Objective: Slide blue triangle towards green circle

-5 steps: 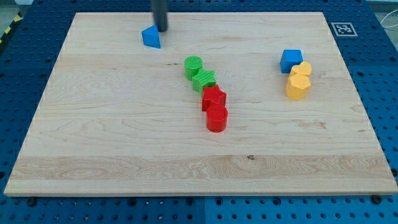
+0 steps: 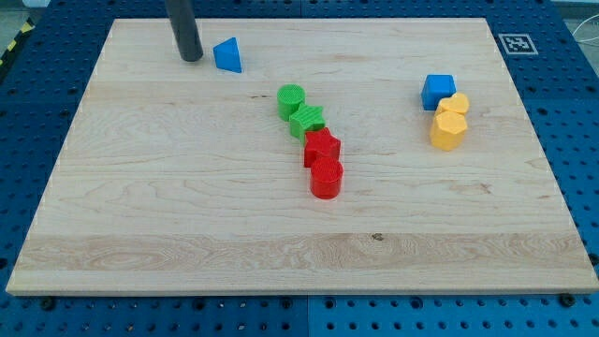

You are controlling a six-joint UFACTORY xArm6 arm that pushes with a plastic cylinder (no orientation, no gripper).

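- Blue triangle (image 2: pixel 227 56) sits near the board's top edge in the camera view, up and to the view's left of the green circle (image 2: pixel 291 99), clear wood between the two.
- My tip (image 2: pixel 191 58) stands on the board just to the view's left of the triangle, a narrow gap showing; it is a bare rod that grips nothing and touches no block.
- Green circle heads a diagonal chain: green star (image 2: pixel 307 122) touching it, then red star (image 2: pixel 321 146) and red cylinder (image 2: pixel 327 177) toward the view's bottom.
- At the view's right, well apart, a blue cube (image 2: pixel 438 91) sits against two yellow blocks (image 2: pixel 450 122), shapes unclear.
- Step in hand, by the look of it: lining up behind the triangle, the push itself not yet begun.
- Next move likely calls for closing the gap, then driving toward the view's right and bottom; the tip probably needs to sit slightly higher in the view so the line runs at the circle.
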